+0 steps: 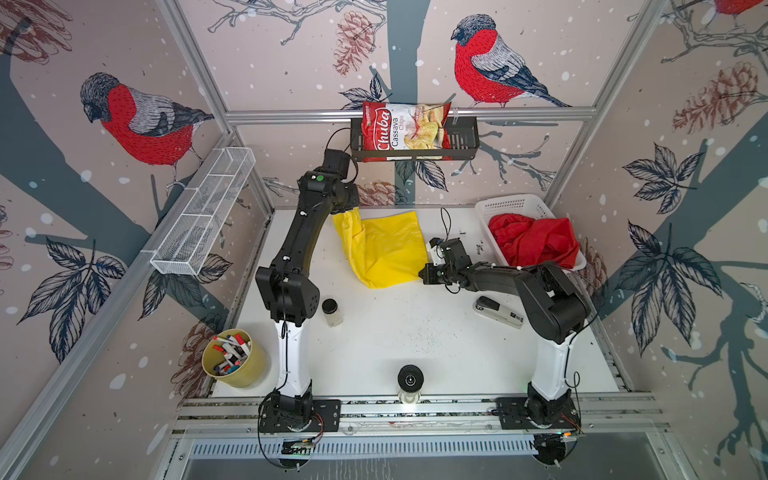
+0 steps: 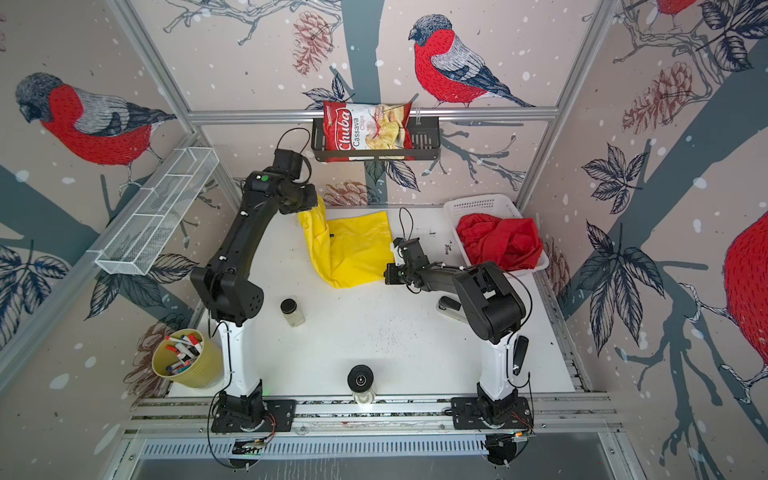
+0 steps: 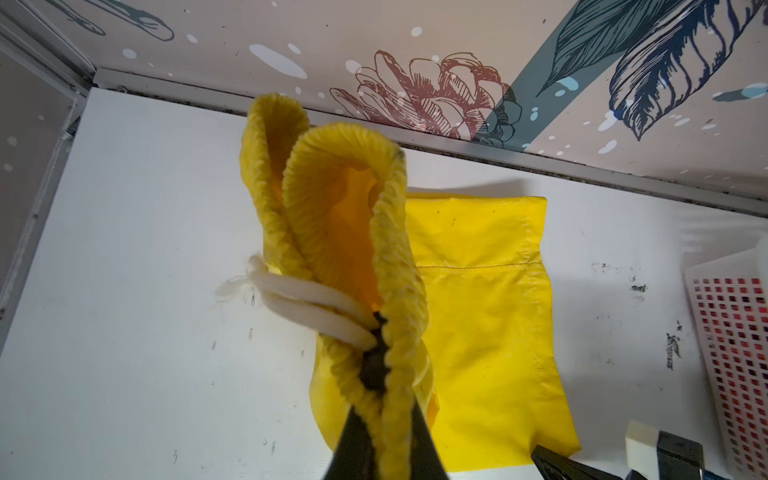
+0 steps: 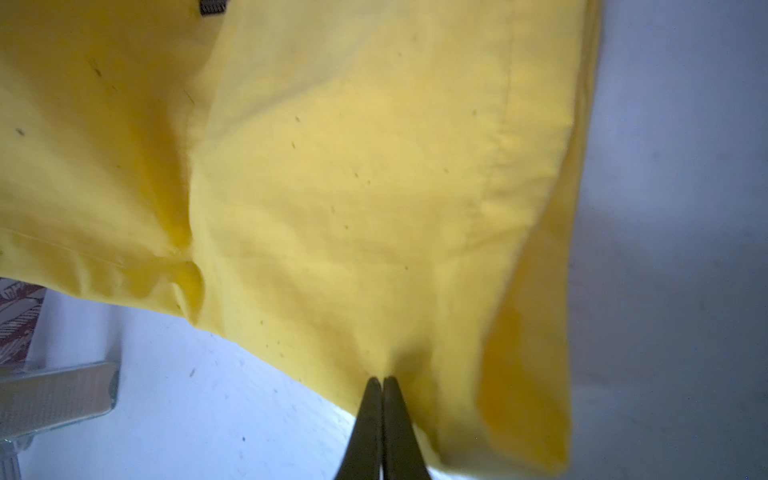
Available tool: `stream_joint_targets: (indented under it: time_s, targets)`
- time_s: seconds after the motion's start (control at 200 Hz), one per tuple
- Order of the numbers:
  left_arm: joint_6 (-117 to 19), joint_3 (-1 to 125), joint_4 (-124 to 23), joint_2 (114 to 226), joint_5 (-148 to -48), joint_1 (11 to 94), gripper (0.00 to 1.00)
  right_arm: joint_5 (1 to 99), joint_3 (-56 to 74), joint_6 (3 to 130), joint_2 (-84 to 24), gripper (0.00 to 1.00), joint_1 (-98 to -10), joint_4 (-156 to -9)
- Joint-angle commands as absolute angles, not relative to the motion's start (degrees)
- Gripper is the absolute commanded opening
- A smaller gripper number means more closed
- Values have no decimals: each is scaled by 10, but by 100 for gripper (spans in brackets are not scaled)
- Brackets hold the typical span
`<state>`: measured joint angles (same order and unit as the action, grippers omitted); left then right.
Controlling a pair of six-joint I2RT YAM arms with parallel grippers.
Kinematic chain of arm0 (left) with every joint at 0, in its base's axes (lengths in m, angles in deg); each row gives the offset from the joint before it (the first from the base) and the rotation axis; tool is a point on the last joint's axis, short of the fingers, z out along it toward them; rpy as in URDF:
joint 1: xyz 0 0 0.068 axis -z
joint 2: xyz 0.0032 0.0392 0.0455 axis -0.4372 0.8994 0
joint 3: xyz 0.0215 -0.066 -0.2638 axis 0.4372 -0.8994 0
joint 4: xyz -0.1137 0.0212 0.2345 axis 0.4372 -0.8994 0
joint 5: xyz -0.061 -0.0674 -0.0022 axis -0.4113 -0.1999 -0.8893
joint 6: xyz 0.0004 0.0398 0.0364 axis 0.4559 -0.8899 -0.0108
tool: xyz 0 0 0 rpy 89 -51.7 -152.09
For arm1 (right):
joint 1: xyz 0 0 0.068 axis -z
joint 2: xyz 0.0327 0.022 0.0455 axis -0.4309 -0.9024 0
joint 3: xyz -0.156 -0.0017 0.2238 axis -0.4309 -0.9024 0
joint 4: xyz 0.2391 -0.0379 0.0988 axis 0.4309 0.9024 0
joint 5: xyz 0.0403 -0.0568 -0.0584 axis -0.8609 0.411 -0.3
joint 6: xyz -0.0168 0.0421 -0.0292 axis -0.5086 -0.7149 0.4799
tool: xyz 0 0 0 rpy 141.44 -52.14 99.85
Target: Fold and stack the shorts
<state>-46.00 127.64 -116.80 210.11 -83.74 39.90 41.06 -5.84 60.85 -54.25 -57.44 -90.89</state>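
Slippage looms: left gripper (image 3: 372, 353) clamps the yellow shorts (image 1: 386, 249) by the waistband (image 3: 345, 216), right gripper (image 4: 381, 380) pinches mere hem (image 4: 415, 361) at its tips, easily tugged free.

white table (image 1: 395, 340), yellow shorts (image 1: 386, 249), basket (image 1: 512, 203), jar (image 1: 332, 312), stapler (image 1: 496, 312)

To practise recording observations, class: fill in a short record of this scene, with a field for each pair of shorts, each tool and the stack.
yellow shorts: partly on the white table, waistband end lifted
red shorts: crumpled in the white basket, unfolded
left tool: shut on the waistband
right tool: shut on a corner of the yellow shorts
stack: not yet begun
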Motion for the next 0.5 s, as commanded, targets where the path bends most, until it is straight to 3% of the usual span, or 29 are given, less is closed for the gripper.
stream_joint_targets:
  time_s: [0.0,0.495]
  targets:
    - [-478,1292,-1182,2108,-794,420,0,418,-72,590,-546,0,-574,-942]
    - [-438,1312,-1121,2203,-839,536,0,396,-101,566,-582,0,-573,-982]
